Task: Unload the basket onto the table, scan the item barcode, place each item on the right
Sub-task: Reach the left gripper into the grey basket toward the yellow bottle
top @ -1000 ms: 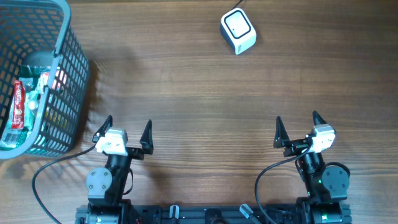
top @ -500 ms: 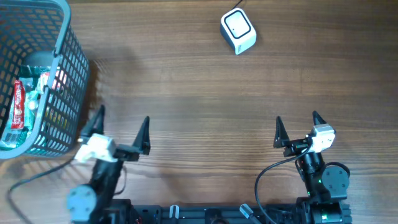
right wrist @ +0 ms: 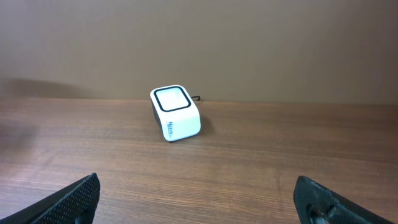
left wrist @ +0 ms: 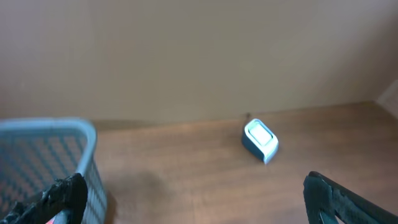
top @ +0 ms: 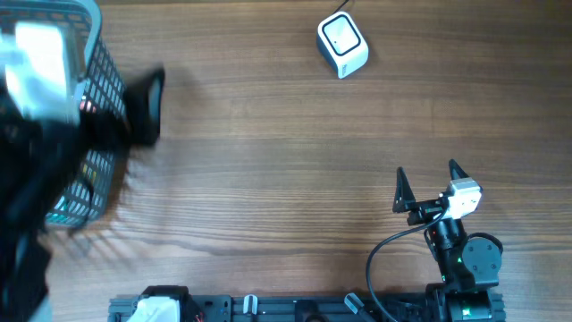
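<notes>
I judge the item to scan is in the basket [left wrist: 43, 149], hidden from me. My left tool [left wrist: 199, 202] hovers above it, wide open and empty, so this is the fetching step. Next I should descend and grip one item. My right tool [top: 427, 176] is open and empty, well apart from the scanner [top: 342, 45] across the counter [top: 268, 161].

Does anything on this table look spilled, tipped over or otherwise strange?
Nothing is spilled or damaged. The white scanner sits flat on the table, only turned diagonally; the blue basket stands upright.
</notes>
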Controlling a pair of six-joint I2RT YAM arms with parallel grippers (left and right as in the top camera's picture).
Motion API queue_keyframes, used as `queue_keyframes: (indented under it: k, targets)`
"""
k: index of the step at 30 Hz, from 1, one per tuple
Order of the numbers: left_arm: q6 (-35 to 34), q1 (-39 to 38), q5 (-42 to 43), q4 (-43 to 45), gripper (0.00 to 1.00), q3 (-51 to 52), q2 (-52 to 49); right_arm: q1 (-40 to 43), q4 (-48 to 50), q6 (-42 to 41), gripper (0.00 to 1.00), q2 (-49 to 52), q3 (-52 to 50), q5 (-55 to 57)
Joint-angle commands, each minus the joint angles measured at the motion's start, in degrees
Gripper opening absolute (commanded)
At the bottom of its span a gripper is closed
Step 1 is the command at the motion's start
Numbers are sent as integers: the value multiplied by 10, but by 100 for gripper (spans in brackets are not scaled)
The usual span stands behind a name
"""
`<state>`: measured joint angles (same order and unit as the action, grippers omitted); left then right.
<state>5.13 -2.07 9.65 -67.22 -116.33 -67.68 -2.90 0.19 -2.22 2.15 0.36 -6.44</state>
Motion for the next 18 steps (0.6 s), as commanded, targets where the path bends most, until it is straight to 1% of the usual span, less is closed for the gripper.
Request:
queue_keyframes:
  k: [1,3,4,6,7,11,15,18]
  targets:
    - [22,4,-41,8,100,-45,-64,2,2,7,100,0,-1,-9]
    - [24,7,-95,-5,100,-45,-78,2,2,7,100,0,-1,-9]
    - [17,14,-138,-17,100,-45,-88,2,2,7,100,0,-1,-9]
    - [-19,41,-207,-36,100,-45,-107,2,2,7,100,0,-1,-9]
    - [-28,58,-219,-43,100,-45,-115,2,2,7,100,0,-1,-9]
    - [-70,151,-215,-74,100,-45,-148,2,2,7,100,0,-1,-9]
    - [-87,237,-182,-104,100,-40,-184,2,2,7,100,0,-1,-9]
    - [-91,276,-180,-116,100,-19,-204,2,2,7,100,0,-1,-9]
